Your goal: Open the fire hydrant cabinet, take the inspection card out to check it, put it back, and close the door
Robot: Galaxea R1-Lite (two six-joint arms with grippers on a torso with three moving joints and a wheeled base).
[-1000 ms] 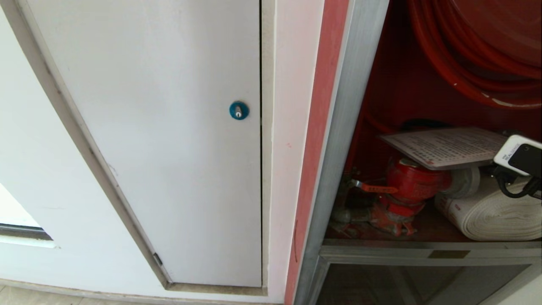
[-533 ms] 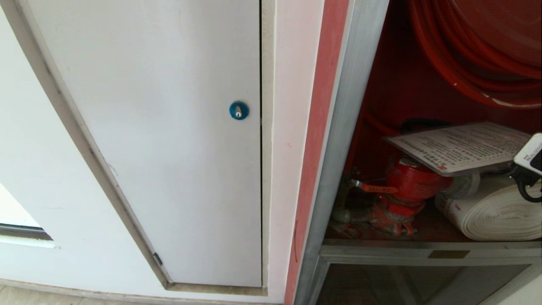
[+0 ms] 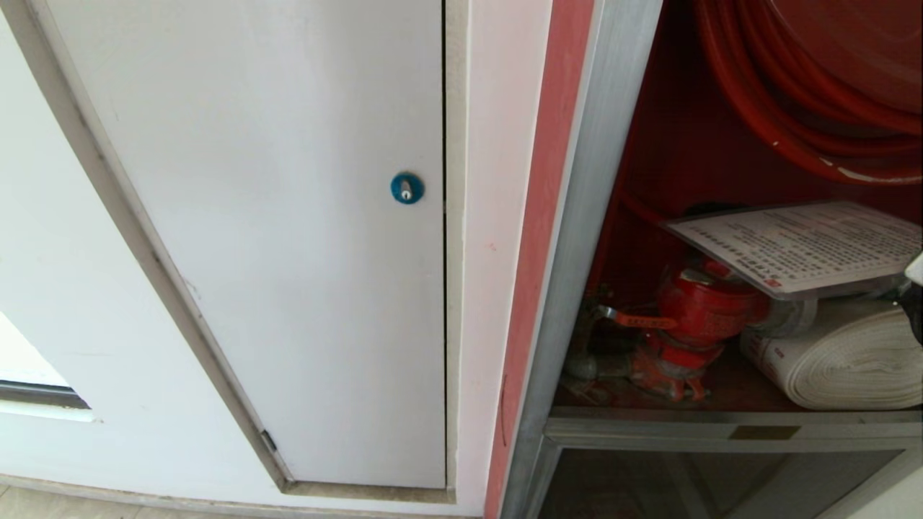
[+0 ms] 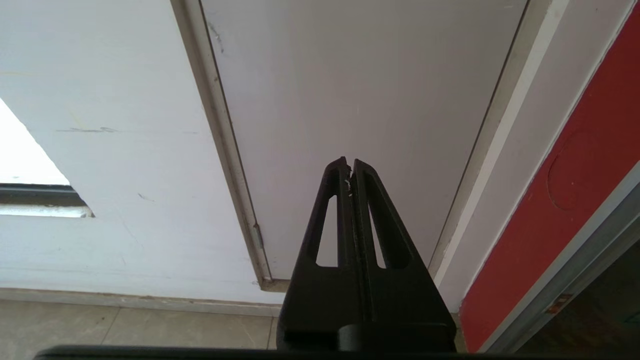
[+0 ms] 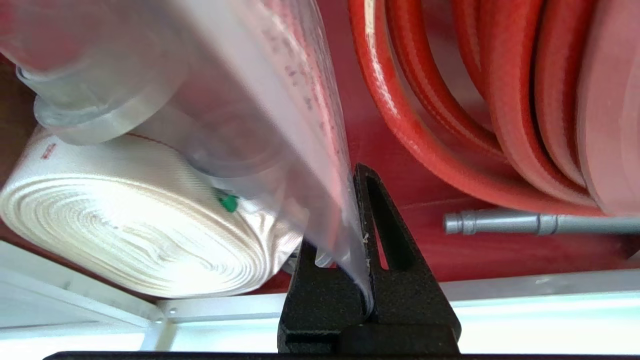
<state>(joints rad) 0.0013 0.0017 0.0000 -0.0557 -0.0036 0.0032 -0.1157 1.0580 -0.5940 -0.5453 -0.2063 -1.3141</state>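
Your right claw [image 5: 357, 200] pinching the inspection card [image 3: 800, 246] edge inside the fire hydrant cabinet [image 3: 577, 238], card above red valve [image 3: 696, 306] and rolled white hose [image 3: 844, 360], print unreadable, left claw [image 4: 349, 170] pressed together.

The head view's right edge cuts off the inspection card [image 3: 800, 245], the rolled white hose [image 3: 844, 364] and the red hose reel [image 3: 815, 79]. The card hides the top of the red valve [image 3: 696, 306]. In the right wrist view the card [image 5: 300, 125] is blurred, its print unreadable.
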